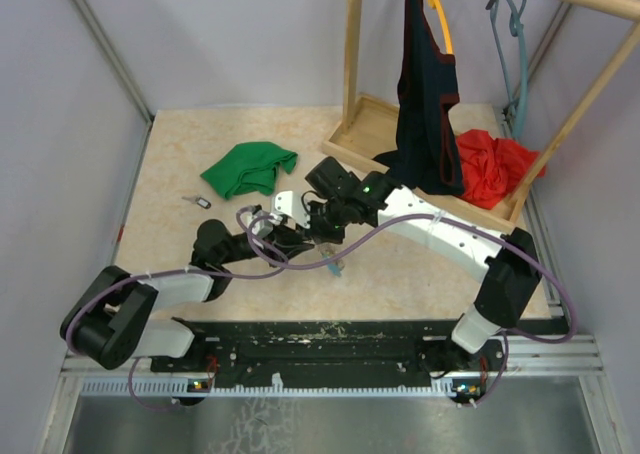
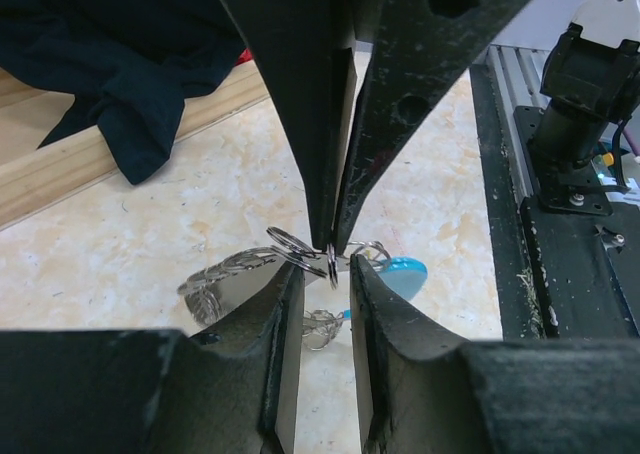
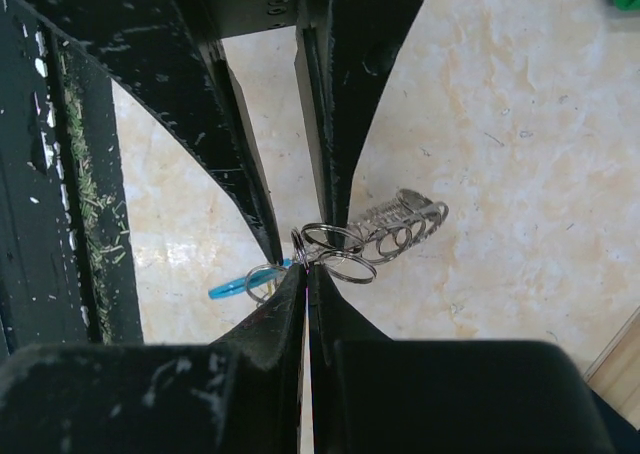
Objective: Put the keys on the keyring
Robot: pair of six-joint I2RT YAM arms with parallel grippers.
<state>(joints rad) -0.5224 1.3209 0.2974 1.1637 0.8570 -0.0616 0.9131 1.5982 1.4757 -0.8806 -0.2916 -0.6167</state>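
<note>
At the centre of the overhead view the two arms meet fingertip to fingertip well above the table (image 1: 180,259). The right gripper (image 3: 308,274) is clamped tight on the keyring (image 3: 345,249), pinching one of its wire rings between its tips. The left gripper (image 2: 325,274) faces it from the other side with its jaws partly apart, one finger on each side of the same cluster of rings; whether those fingers press the metal I cannot tell. In the left wrist view a silvery leaf-shaped charm (image 2: 225,279) hangs to the lower left of the rings and a light blue tag (image 2: 405,272) shows to the lower right, both off the tabletop. Left of the arms in the overhead view, well apart from the rings, a small key (image 1: 197,201) lies alone on the table. Just above and to the right of it lies a crumpled green cloth (image 1: 250,169). Toward the upper right stands a wooden rack (image 1: 352,74) with a dark garment (image 1: 425,104) hanging from it, and a red cloth (image 1: 490,169) is heaped on the rack's base.
</note>
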